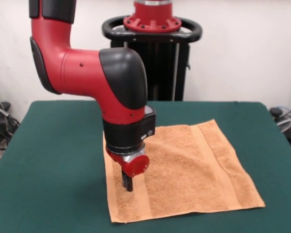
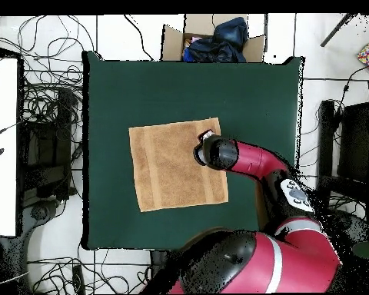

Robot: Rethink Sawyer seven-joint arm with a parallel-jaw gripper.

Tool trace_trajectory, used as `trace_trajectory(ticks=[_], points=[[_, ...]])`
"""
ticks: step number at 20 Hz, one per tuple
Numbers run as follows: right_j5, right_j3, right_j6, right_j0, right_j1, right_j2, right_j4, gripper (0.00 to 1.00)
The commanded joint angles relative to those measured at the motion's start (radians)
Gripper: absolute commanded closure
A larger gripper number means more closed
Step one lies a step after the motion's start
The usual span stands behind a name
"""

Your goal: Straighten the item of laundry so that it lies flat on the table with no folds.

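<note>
Dark green felt-covered table (image 1: 53, 160) carries 1 orange-tan terry-cloth towel (image 1: 194, 170), spread flat near centre. Front view shows the black gripper (image 1: 128, 182) tip on the towel's left band; jaw state cannot be determined. Overhead view hides it beneath the red-and-black arm (image 2: 245, 160).

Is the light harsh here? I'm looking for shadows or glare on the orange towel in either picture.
Front view: soft, even light; the towel shows no glare, only a faint shadow under the hand where it comes down on the cloth. The arm's glossy shell carries mild highlights. Overhead view: the towel and the green table look flatly lit, with no clear shadows.
</note>
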Motion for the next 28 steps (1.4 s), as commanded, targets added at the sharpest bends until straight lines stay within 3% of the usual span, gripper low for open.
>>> trace_trajectory(ticks=[1,7,21,28], points=[[0.002,-0.095,-0.048,0.027,0.073,0.025,-0.055,1.0],[0.066,-0.16,-0.062,0.031,0.073,-0.008,-0.075,1.0],[0.181,-0.281,-0.17,-0.029,0.107,0.057,-0.114,1.0],[0.201,-0.288,-0.173,-0.044,0.107,0.083,-0.137,1.0]])
